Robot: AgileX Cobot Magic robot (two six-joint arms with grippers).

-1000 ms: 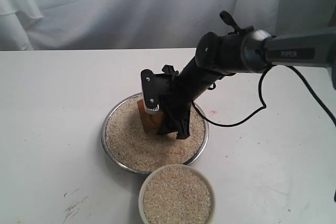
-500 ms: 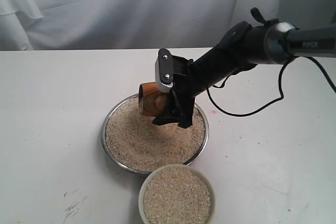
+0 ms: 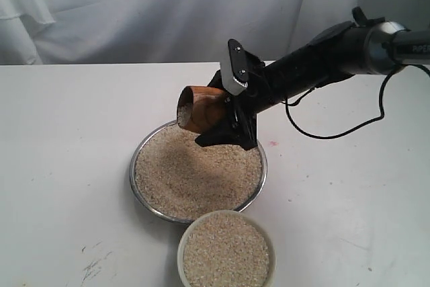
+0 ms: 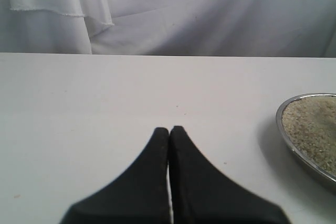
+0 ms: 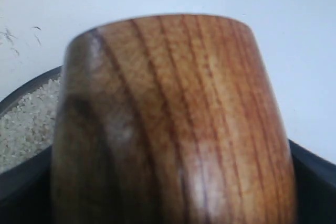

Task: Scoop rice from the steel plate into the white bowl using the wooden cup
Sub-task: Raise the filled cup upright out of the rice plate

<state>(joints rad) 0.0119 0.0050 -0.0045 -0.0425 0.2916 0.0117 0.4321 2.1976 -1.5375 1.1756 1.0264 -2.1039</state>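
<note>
Holding wooden cup [image 3: 197,108] sideways | right pincer [image 3: 209,117] | above steel plate [image 3: 132,178]

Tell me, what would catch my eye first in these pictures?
First, the black robot hand on the right arm, clamped around a glossy orange-brown wooden cup that is tipped on its side above the far part of a wide steel-rimmed plate. The plate is filled with pale rice grains, and a small white bowl nearer the camera is also full of rice.
</note>
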